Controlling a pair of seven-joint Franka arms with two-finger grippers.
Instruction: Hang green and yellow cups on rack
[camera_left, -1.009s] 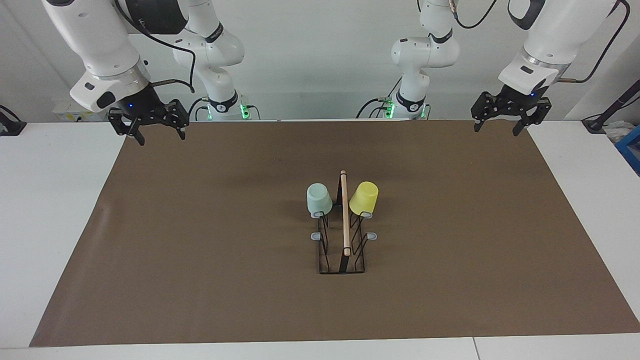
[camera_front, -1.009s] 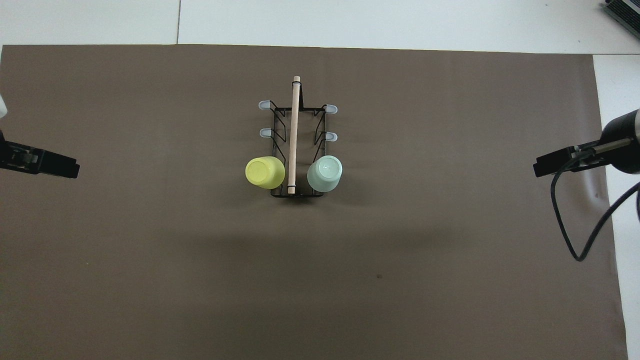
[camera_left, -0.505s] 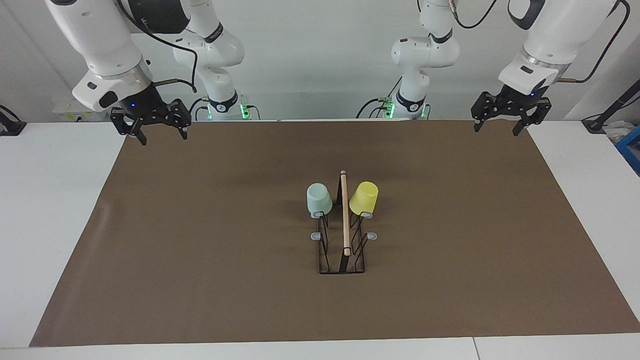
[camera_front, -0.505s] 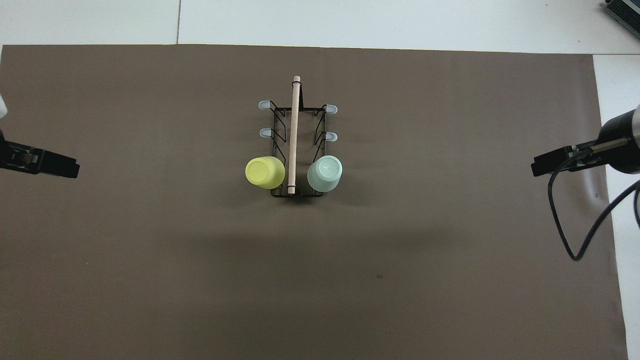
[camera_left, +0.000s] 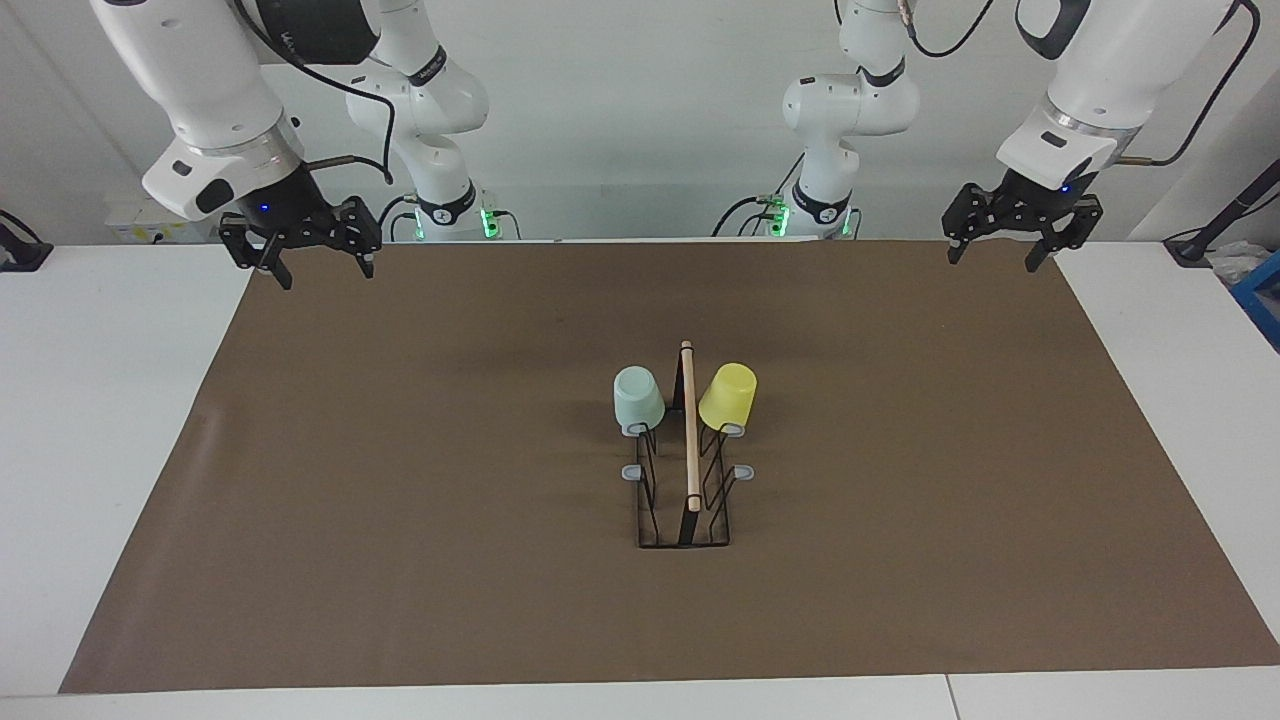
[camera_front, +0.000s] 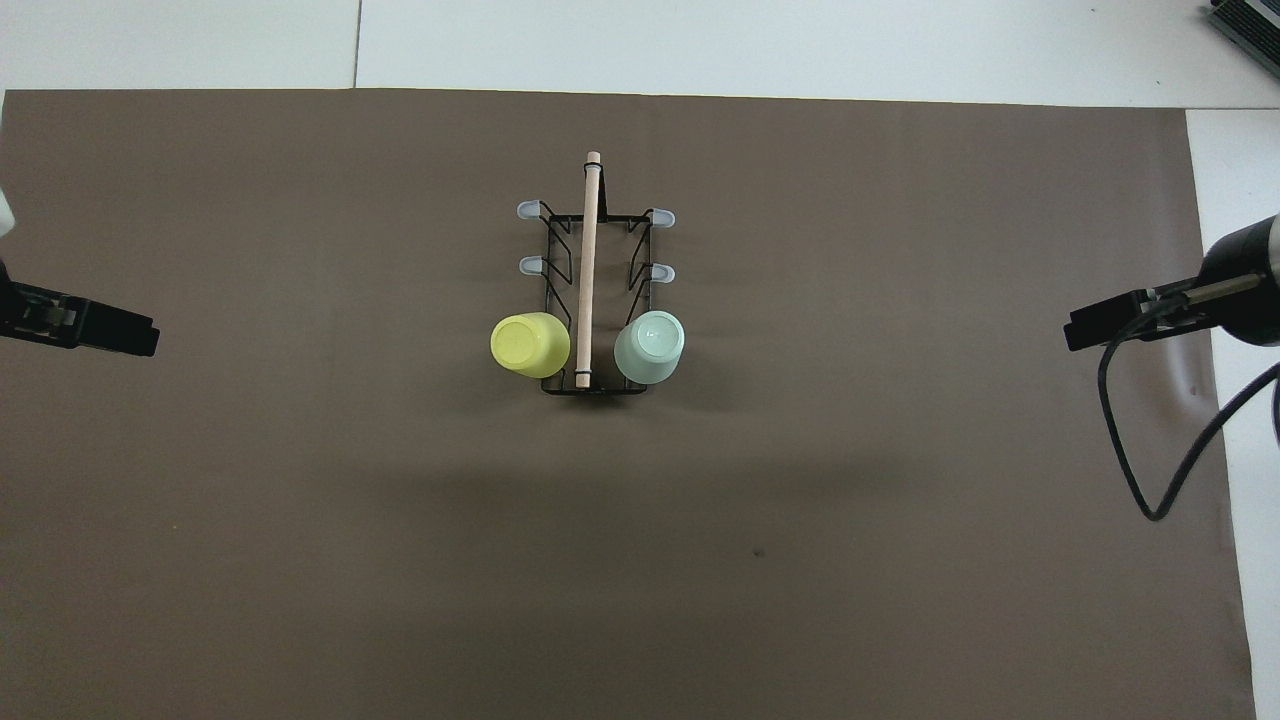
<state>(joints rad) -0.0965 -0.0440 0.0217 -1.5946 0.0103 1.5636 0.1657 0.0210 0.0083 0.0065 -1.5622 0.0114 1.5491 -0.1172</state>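
Observation:
The black wire rack with a wooden rod stands in the middle of the brown mat; it also shows in the overhead view. The green cup and the yellow cup sit upside down on its two prongs nearest the robots, green toward the right arm's end. The other grey-capped prongs are bare. My right gripper and my left gripper are open and empty, raised over the mat's right and left sides.
The brown mat covers most of the white table. A black cable hangs from the right arm over the mat's edge. A blue box stands at the left arm's end of the table.
The right arm's wrist has shifted slightly while its gripper stays over the same side of the mat. The cups, the rack and the left arm have not moved.

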